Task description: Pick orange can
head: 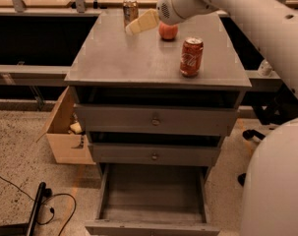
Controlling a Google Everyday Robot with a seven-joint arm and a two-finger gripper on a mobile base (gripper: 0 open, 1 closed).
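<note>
The orange can (130, 11), dull orange-brown with a silver top, stands upright at the far edge of the grey cabinet top (119, 58), left of centre. My gripper (141, 22) hangs on the white arm that comes in from the upper right. It sits just right of and in front of the can, well above the cabinet top. It holds nothing that I can see. A red Coca-Cola can (192, 57) stands toward the front right. A red-orange apple (168, 31) lies just right of the gripper.
The cabinet has three drawers, and the bottom drawer (153, 200) is pulled out. A cardboard box (65, 132) sits on the floor at the left. A black cable and tool (38, 208) lie at the lower left. The white arm body (276, 181) fills the right side.
</note>
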